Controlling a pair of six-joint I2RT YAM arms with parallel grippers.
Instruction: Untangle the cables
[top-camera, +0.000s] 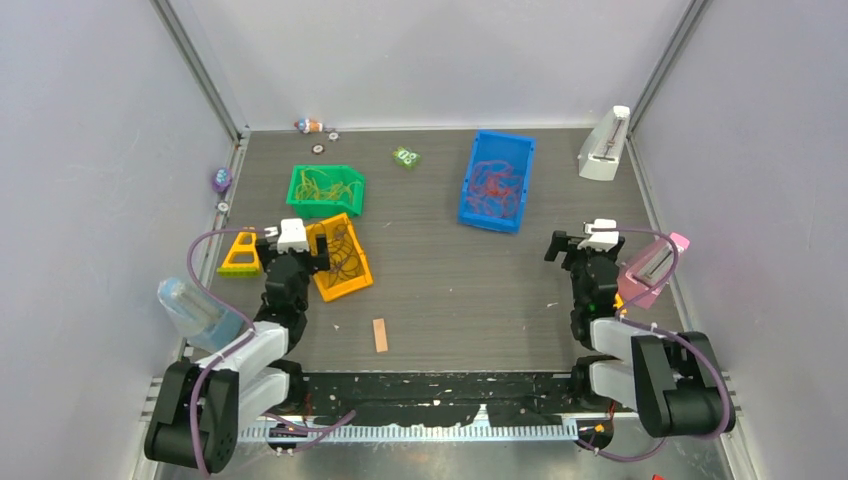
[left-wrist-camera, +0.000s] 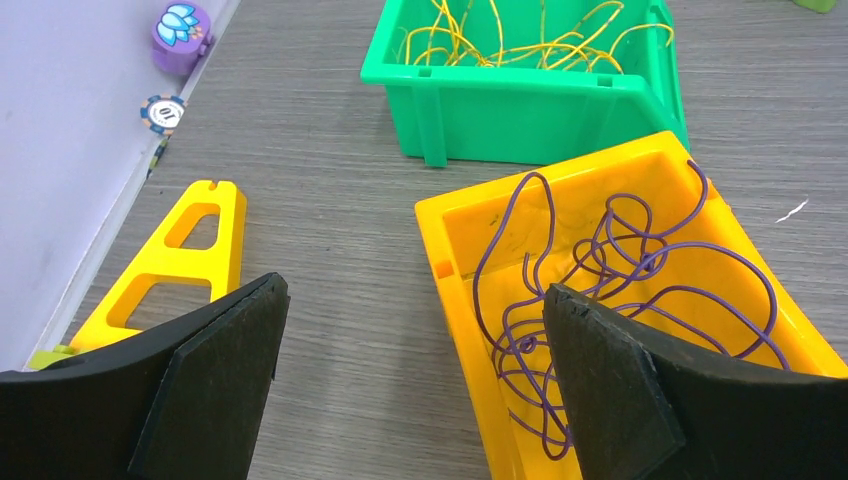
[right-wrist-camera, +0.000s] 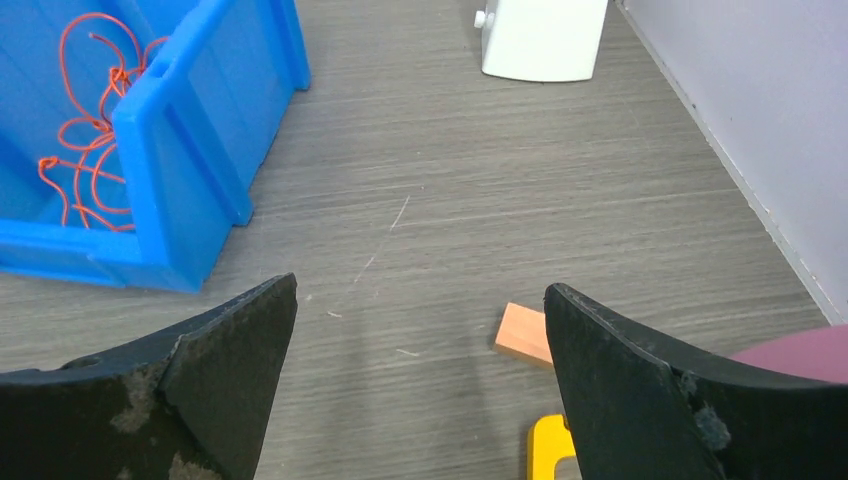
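Top ext: high, at near edge, looks down on whole table (top-camera: 450, 300). L wrist: low, close, fwd past left gripper (left-wrist-camera: 415, 290); shares orange bin (left-wrist-camera: 560, 180), green bin (left-wrist-camera: 520, 115) w/ top. R wrist: likewise past right gripper (right-wrist-camera: 420, 290); shares blue bin (right-wrist-camera: 170, 170), white stand (right-wrist-camera: 540, 40).

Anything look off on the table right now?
Nothing spilled. The yellow bin holding the tangled purple cables sits skewed to the table edge, partly under the open left gripper. The right gripper has pads that look scuffed and chipped, and the black tape along the near edge is ragged.
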